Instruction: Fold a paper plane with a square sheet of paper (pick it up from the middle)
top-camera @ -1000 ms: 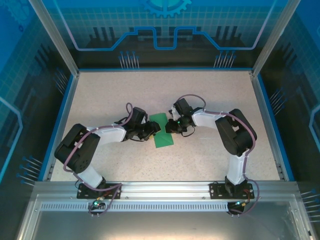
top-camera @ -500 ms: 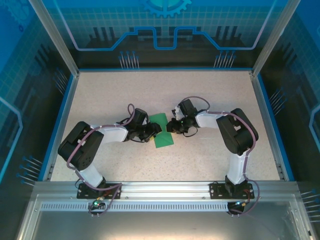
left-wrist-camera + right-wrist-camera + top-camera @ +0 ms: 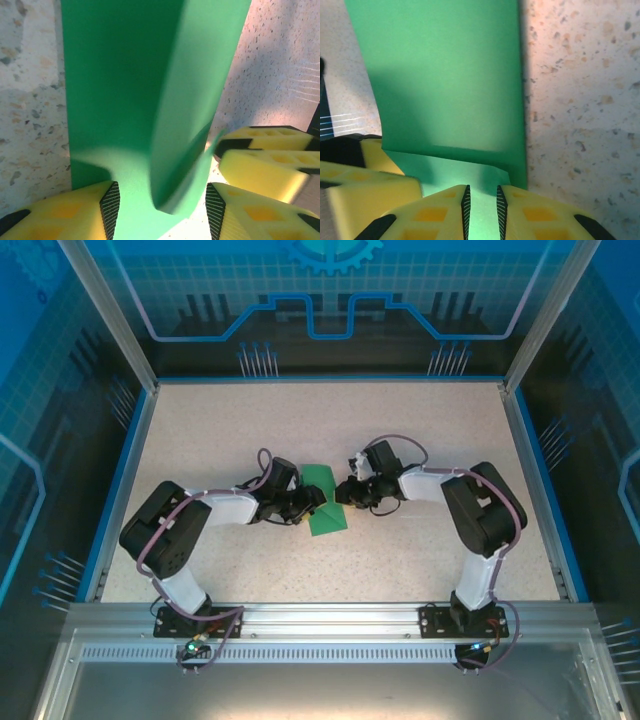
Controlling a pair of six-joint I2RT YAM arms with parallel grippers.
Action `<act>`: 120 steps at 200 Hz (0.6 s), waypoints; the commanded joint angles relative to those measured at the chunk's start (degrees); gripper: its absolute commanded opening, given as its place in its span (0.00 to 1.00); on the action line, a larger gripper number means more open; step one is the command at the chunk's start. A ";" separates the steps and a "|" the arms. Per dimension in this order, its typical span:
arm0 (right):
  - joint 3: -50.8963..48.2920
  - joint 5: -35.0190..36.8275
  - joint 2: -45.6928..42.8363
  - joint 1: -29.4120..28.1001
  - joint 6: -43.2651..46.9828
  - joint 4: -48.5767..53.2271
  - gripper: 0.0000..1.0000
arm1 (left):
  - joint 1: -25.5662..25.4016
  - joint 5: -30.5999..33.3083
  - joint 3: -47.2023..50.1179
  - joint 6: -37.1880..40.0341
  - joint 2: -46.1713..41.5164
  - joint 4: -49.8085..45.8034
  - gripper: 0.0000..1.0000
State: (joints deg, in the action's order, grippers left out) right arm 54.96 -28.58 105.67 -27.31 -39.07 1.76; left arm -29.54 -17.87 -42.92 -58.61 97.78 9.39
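At the middle of the speckled surface [image 3: 200, 430] lies the square sheet of paper [image 3: 328, 520], folded down to a narrow green strip whose long side runs roughly from 12 to 6 o'clock in the top view. Both arms bend inward and meet over it. The left gripper [image 3: 162, 210] comes in from the strip's 9 o'clock side and the right gripper [image 3: 481, 200] from about 2 o'clock, so their black wrists cover the strip's middle and upper edges.

From the left wrist, one long flap of the paper stands up off the layer beneath it, curling toward 3 o'clock. The left gripper's yellow pads [image 3: 107, 210] stand moderately apart on either side of the flap's near end without pressing it. The other gripper's yellow fingers crowd in just beside them at 3 o'clock.

From the right wrist, the jaws are narrow, with a lifted lip of the sheet running into the slim gap. Whether the pads actually pinch it cannot be told.

A blue rim [image 3: 530, 470] borders the surface, and an aluminium rail [image 3: 330, 615] carrying the arm bases crosses at 6 o'clock.
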 commanded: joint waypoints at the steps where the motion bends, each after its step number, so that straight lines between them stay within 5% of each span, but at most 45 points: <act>1: -0.90 -0.73 -2.80 0.88 -0.33 -1.35 0.25 | -0.42 -0.67 -0.79 -0.63 1.18 1.35 0.52; 120: -3.26 3.38 -8.03 0.86 0.74 1.71 0.25 | -0.38 1.41 -4.67 5.57 1.26 -0.44 0.06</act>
State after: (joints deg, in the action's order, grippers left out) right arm 52.36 -27.42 101.60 -27.31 -39.00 1.52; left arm -29.54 -17.80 -45.56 -56.47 99.63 10.81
